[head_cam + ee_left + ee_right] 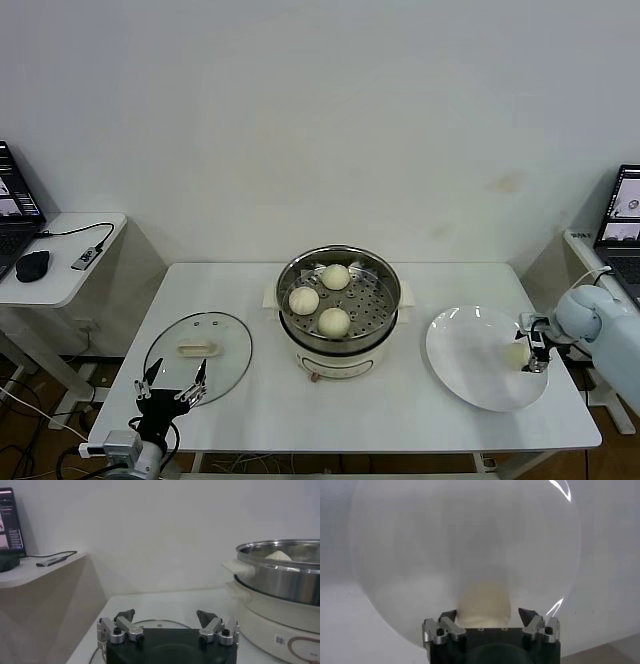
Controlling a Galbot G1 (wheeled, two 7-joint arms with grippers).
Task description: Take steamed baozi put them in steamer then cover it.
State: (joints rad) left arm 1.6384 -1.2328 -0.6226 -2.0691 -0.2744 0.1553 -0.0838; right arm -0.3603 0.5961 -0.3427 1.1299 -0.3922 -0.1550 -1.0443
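Cream buns: we count three baozi (334,321) in the steamer (387,308) — a fourth (484,601) on the white plate (470,375).
Right gripper (530,352): reaching low over the plate's edge, fingers straddling that bun, grip unclear.
Left gripper (170,385): idle by the cover (225,345) — spread wide.

In the centre of the head view the steamer (339,300) stands open on top, so a gripper can come down from above; three baozi (334,321) fill the left and near part of its floor, and the right part is bare. Between the steamer and the plate (470,375) at the right there is a free strip of table (400,405). The cover (199,356) lies flat at the lower left, with the left gripper (172,385) at its near edge. The right gripper (532,357) stands over the plate's right edge.
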